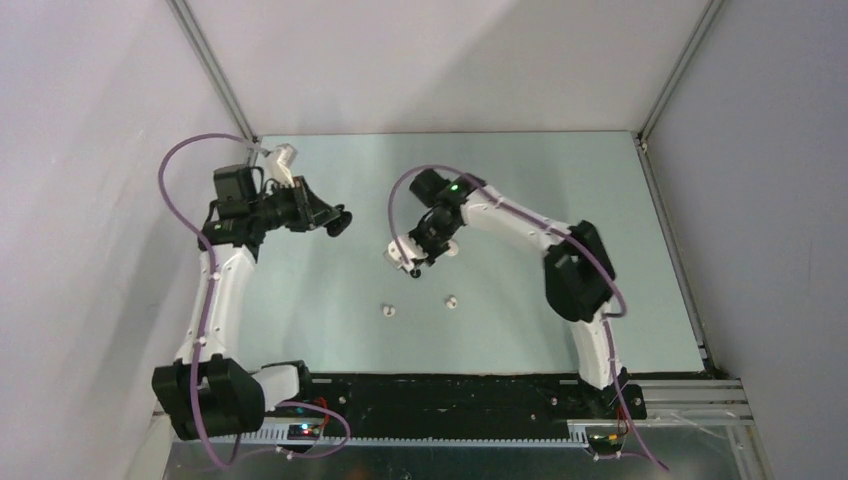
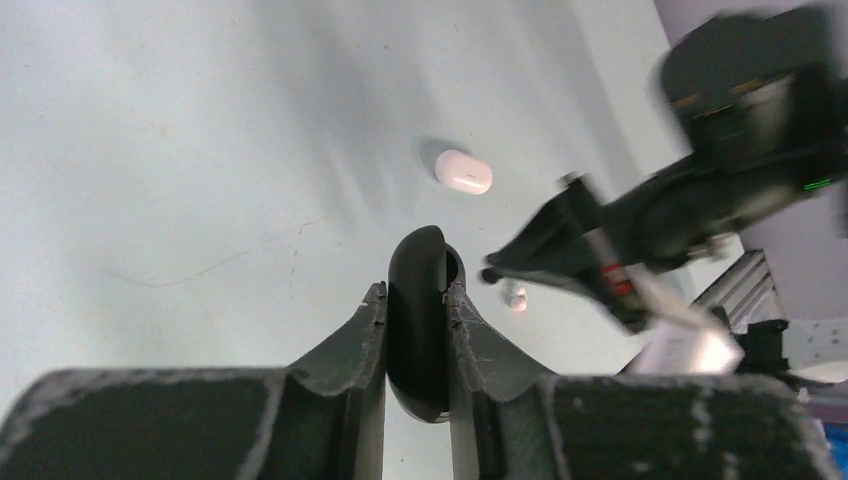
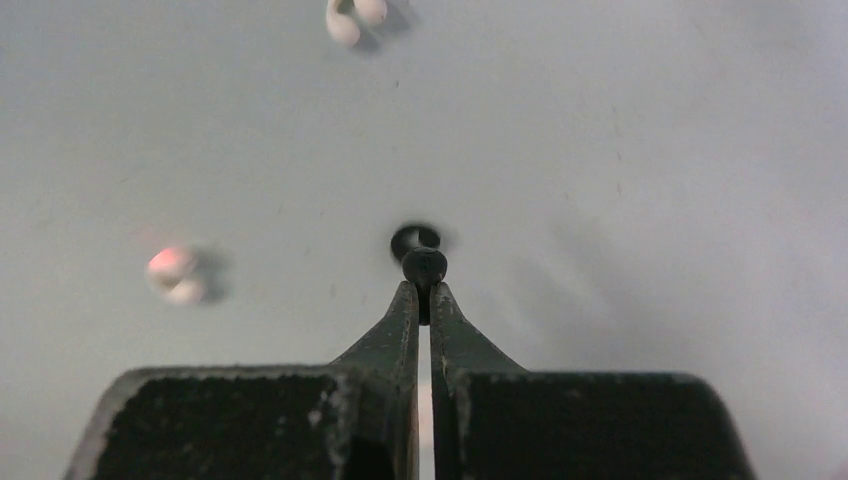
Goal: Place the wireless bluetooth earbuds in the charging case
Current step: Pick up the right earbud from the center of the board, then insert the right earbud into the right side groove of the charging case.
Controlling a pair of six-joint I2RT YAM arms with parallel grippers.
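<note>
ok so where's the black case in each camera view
top external: black case left of centre, in the left gripper.
left wrist: black case bottom centre, between that gripper's fingers.
right wrist: not in it.
shared landmark: the right gripper, pinching a black earbud, in all three.

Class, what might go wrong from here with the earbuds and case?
The right tool pinches the black bud only at its tips; it may slip or twist out. The left tool holds the black case edge-on, so it might pivot when a bud is pressed in.
</note>
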